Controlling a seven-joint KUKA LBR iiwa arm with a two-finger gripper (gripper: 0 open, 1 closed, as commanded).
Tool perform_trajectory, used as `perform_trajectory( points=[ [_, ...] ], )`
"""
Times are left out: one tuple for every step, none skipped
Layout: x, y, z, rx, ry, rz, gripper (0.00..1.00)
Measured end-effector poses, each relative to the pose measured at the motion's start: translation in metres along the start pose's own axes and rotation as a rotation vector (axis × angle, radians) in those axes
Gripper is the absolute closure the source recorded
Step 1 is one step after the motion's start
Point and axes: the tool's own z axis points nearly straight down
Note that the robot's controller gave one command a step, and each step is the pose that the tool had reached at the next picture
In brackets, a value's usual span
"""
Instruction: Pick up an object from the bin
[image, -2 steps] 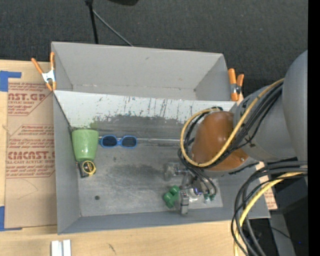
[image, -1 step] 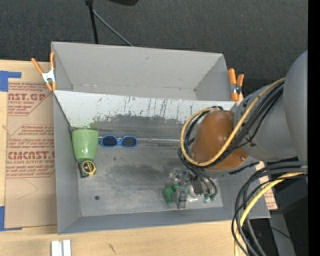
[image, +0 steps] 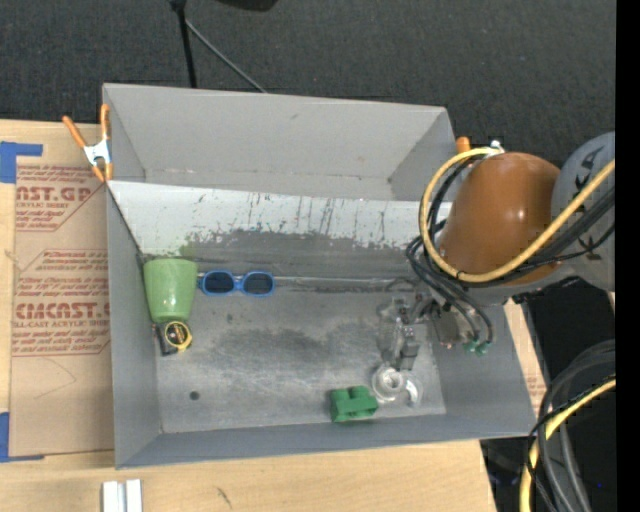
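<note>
Grey metal bin (image: 280, 150) first: its sloped walls probably let loose things slide down to the flat floor, which would explain why yours lie low and scattered rather than heaped. Your arm (image: 500, 215), under its orange cover, leans in over the right wall, so the right end of the floor looks like the easy reach. The tool (image: 404, 350) hangs near the front right corner. From this angle you cannot tell whether it is open or closed, and nothing can be seen gripped in it. A green cup (image: 170, 288) rests against the left wall, with blue sunglasses (image: 237, 284) just beside it along the back of the floor. Both are well apart from the tool, so I would not count them as candidates. A green block (image: 352, 403) sits by the front wall. Just beside it on the right lies a small silvery piece (image: 392, 385), and this is the thing the tool is over, so judge it the likeliest pick. Its shine and small size may make it slippery to take. A small yellow-and-black thing (image: 177, 336) lies just in front of the cup.
</note>
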Motion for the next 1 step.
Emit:
perform_trajectory(
  points=[
    [0.0016, 0.001, 0.0041, -0.002, 0.007, -0.001, 0.0]
  ],
)
